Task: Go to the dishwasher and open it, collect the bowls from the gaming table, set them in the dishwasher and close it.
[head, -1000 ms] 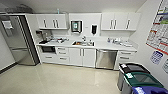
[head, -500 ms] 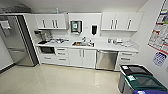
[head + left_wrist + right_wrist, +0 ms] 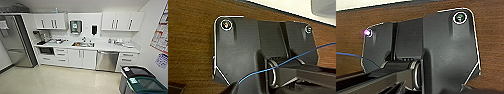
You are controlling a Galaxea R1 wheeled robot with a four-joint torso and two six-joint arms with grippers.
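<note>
The dishwasher (image 3: 107,60) has a brushed steel front and is built in under the white counter (image 3: 105,47), right of the sink (image 3: 83,44). Its door is shut. It stands across the floor from me, slightly right of centre in the head view. The bowls and the gaming table are out of view. In the left wrist view my arm's dark plate (image 3: 243,50) lies over a brown wood-grain surface (image 3: 190,37), with a thin blue cable (image 3: 288,62) crossing it. The right wrist view has the same kind of plate (image 3: 441,47) over brown wood grain (image 3: 491,32).
A steel refrigerator (image 3: 15,42) stands at the left, with a black-fronted oven (image 3: 46,50) beside it. A black bin (image 3: 136,75) and a green bin (image 3: 147,86) sit close at the right by a wall with posters (image 3: 160,35). Glossy pale floor (image 3: 62,80) stretches to the cabinets.
The whole head picture has shifted a little and the kitchen looks slightly larger, so the camera has moved. The bins take up slightly less of the right corner.
</note>
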